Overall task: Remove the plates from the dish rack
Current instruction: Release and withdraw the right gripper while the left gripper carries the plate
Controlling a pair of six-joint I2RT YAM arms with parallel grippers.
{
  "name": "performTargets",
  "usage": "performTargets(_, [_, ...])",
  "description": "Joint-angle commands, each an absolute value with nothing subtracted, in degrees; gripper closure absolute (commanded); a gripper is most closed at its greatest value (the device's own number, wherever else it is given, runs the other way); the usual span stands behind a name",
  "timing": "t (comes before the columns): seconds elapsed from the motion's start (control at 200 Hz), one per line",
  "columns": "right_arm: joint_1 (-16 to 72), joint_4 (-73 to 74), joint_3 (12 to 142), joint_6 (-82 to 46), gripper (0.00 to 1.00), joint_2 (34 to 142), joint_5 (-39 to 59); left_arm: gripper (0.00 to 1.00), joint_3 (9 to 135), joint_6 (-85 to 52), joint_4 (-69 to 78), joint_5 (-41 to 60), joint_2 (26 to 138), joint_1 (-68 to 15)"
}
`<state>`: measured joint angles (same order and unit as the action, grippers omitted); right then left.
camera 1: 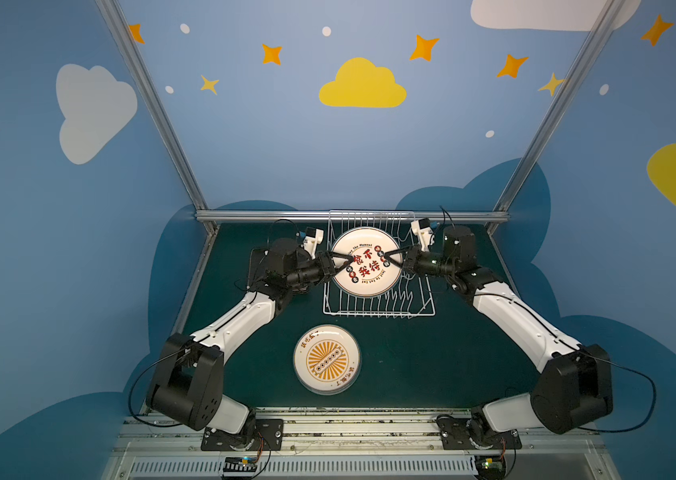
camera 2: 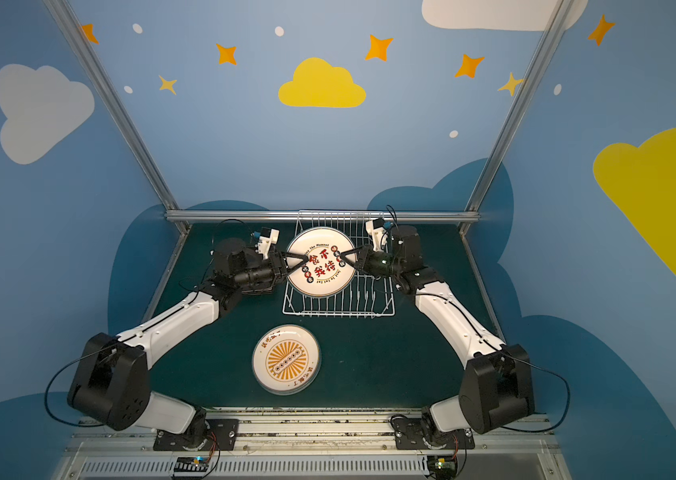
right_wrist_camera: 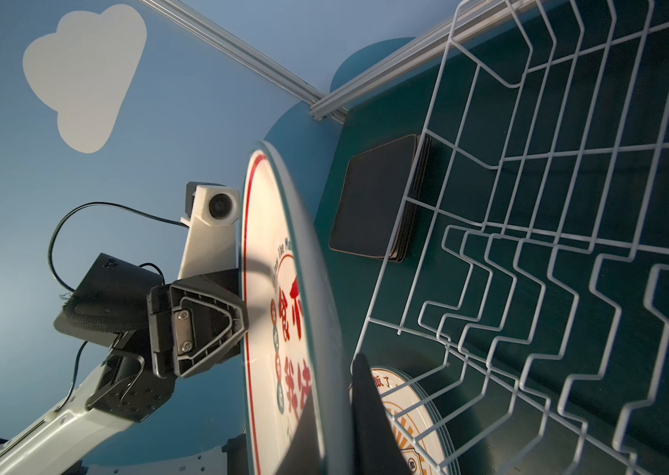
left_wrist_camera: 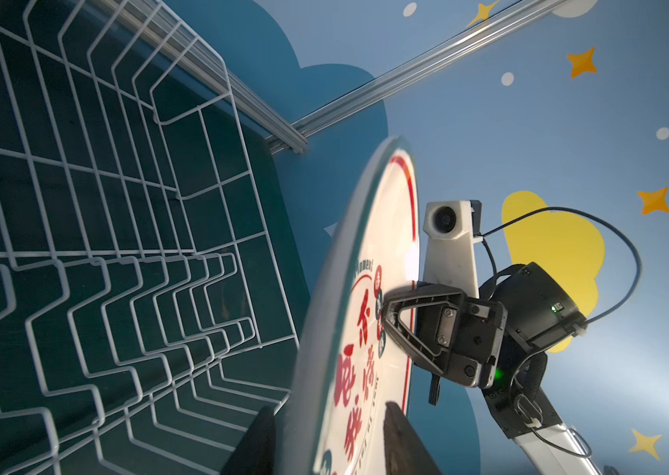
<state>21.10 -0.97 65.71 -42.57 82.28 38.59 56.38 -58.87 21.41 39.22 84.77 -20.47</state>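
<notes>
Currently, the left gripper (camera 1: 347,263) reaches in from the left and straddles the left rim of the red-character plate (camera 1: 367,266). Its fingers (left_wrist_camera: 402,440) stand narrow, one at the printed face and one behind the back; whether they clamp cannot be told.

A stack of square black-backed plates (right_wrist_camera: 369,201) lies flat on the table (camera 1: 431,365), just outside the rack wall that faces away from the right gripper. It shows most clearly in the right wrist view.

The sunburst plate stack (camera 1: 326,359) rests on the table in front of the dish rack (camera 1: 406,300), well apart from both grippers.

The red-character plate is held over the dish rack, printed face up and clear of the tines.

The right gripper (camera 1: 386,258) is clamped on the plate's right rim, one finger on each side.
</notes>
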Motion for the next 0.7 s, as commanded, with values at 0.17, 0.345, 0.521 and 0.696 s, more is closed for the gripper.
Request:
performTargets(0.17, [21.62,2.96,65.90,-43.24,1.00,83.23,41.61,0.82,56.80,-56.93,18.24,40.50,81.50,-20.52])
performTargets(0.345, [21.63,0.15,66.76,-42.72,0.78,83.03,42.09,0.97,55.92,-57.32,16.06,39.36,79.37,-20.61])
performTargets(0.521, [21.53,-4.48,68.30,-40.30,0.40,82.68,41.92,0.97,54.33,-57.42,12.29,36.80,74.96,-20.42])
performTargets(0.696, [21.37,-15.89,71.01,-30.86,0.11,80.68,37.44,0.97,52.55,-55.70,1.81,35.21,68.23,-19.76])
